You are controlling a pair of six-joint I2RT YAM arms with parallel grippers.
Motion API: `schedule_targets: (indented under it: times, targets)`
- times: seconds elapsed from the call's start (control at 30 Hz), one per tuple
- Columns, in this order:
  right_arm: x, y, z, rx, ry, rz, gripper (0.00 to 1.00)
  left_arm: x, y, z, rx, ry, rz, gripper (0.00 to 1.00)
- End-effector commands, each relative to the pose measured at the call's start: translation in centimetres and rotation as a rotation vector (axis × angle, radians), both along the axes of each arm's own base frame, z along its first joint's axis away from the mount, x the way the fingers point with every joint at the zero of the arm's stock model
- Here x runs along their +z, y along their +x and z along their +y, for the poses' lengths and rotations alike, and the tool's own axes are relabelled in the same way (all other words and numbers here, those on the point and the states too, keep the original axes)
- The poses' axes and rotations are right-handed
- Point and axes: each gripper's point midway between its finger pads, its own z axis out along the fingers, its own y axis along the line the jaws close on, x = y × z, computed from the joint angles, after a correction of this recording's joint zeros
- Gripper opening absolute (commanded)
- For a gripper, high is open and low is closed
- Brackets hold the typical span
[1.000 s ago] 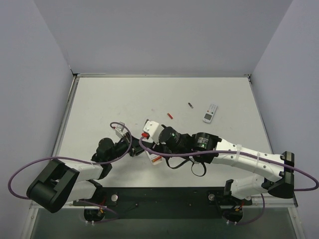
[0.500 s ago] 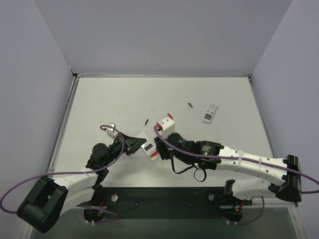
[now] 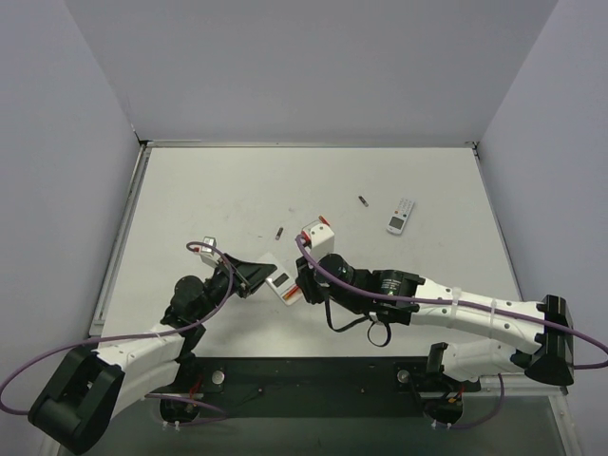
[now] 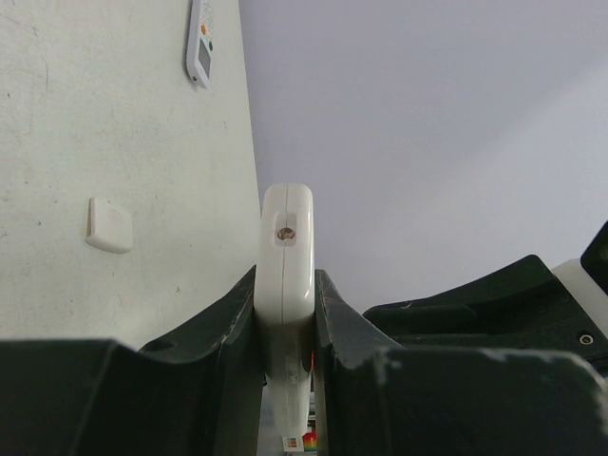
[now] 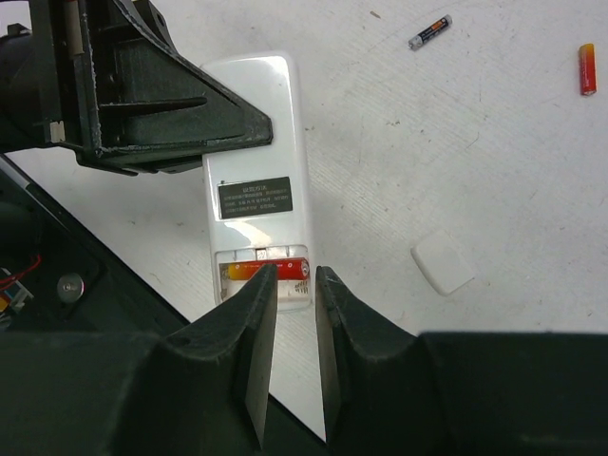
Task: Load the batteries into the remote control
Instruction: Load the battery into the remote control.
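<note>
Toward the near side of the surface (image 3: pixel 190 190), the left gripper (image 4: pixel 285 290) has its jaws clamped on the remote control (image 5: pixel 252 142), back up. One red battery (image 5: pixel 271 270) lies in its open bay. Above it hangs the right gripper (image 5: pixel 295 285), jaws narrowly parted, seemingly empty. A second red battery (image 5: pixel 588 68) lies well apart.

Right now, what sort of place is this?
Probably a robot lab test cell: a white table boxed in by plain pale walls, a left arm and right arm mounted at its near edge, and an opened remote control with a loose red battery nearby.
</note>
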Motion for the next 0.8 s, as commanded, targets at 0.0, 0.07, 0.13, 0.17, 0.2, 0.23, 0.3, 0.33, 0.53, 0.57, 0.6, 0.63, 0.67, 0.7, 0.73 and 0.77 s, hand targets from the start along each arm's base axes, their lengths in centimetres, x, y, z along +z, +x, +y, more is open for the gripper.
schedule_targets:
  times: [0.0, 0.07, 0.13, 0.17, 0.2, 0.23, 0.3, 0.33, 0.53, 0.57, 0.6, 0.63, 0.67, 0.7, 0.73, 0.77]
  targets:
    - [-0.4, 0.3, 0.4, -0.015, 0.016, 0.016, 0.19, 1.3, 0.2, 0.4, 0.022, -0.034, -0.040, 0.00]
    - [-0.5, 0.3, 0.6, -0.012, 0.013, 0.024, 0.19, 1.4, 0.2, 0.4, 0.022, -0.037, -0.042, 0.00]
    - [-0.7, 0.2, 0.8, -0.005, 0.009, 0.029, 0.19, 1.6, 0.2, 0.4, 0.024, -0.040, -0.043, 0.00]
    - [-0.8, 0.2, 0.9, -0.004, 0.006, 0.031, 0.19, 1.5, 0.1, 0.4, 0.022, -0.040, -0.038, 0.00]
    - [-0.8, 0.2, 0.9, -0.002, 0.005, 0.031, 0.19, 1.5, 0.1, 0.4, 0.022, -0.041, -0.040, 0.00]
    - [-0.9, 0.2, 0.9, -0.005, 0.003, 0.031, 0.19, 1.5, 0.1, 0.4, 0.024, -0.042, -0.041, 0.00]
    - [-1.1, 0.2, 0.9, -0.005, 0.000, 0.033, 0.19, 1.6, 0.1, 0.4, 0.024, -0.044, -0.041, 0.00]
    - [-1.2, 0.3, 0.9, -0.008, -0.002, 0.035, 0.19, 1.7, 0.1, 0.4, 0.023, -0.047, -0.044, 0.00]
    - [-1.3, 0.4, 1.0, -0.007, -0.005, 0.039, 0.19, 1.7, 0.2, 0.5, 0.028, -0.048, -0.043, 0.00]
    - [-1.5, 0.3, 1.1, -0.005, -0.006, 0.043, 0.19, 1.7, 0.1, 0.5, 0.028, -0.049, -0.041, 0.00]
    - [-1.5, 0.3, 1.0, -0.006, -0.008, 0.043, 0.19, 1.7, 0.1, 0.5, 0.028, -0.050, -0.041, 0.00]
    - [-1.6, 0.3, 1.0, -0.004, -0.009, 0.044, 0.19, 1.8, 0.1, 0.5, 0.028, -0.051, -0.042, 0.00]
    - [-1.6, 0.3, 1.1, -0.002, -0.010, 0.043, 0.19, 1.8, 0.1, 0.5, 0.029, -0.051, -0.042, 0.00]
    - [-1.6, 0.3, 1.1, -0.003, -0.012, 0.043, 0.19, 1.8, 0.1, 0.5, 0.029, -0.053, -0.042, 0.00]
    - [-1.7, 0.3, 1.1, -0.004, -0.014, 0.045, 0.19, 1.8, 0.1, 0.5, 0.029, -0.053, -0.042, 0.00]
    - [-1.7, 0.3, 1.1, -0.001, -0.013, 0.045, 0.18, 1.9, 0.1, 0.5, 0.029, -0.054, -0.044, 0.00]
